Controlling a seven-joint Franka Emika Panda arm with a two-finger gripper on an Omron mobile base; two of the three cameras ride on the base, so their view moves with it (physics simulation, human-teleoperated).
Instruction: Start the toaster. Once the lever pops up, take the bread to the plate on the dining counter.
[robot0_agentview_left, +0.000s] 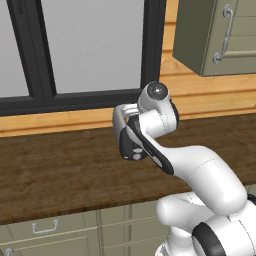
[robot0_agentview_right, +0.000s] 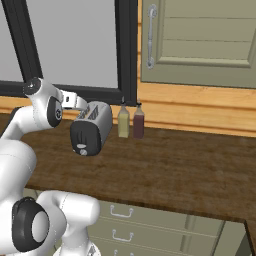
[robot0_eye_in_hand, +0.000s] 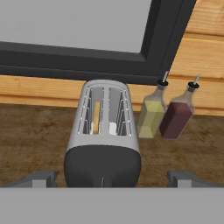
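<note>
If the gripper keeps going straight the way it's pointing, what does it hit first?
Most likely the black end face of the rounded chrome toaster, centred between the open gripper's fingertips; how far off it is stays unclear.

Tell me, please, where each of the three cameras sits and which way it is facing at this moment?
Left base view: behind the arm, to its left, facing the worktop and window; the arm rises from lower right.
Right base view: behind the arm, to its right, facing the toaster and two bottles; the arm rises from lower left.
Hand view: on the hand, looking down on the toaster; the open gripper straddles it.
The right base and hand views share toaster and bottles.
</note>
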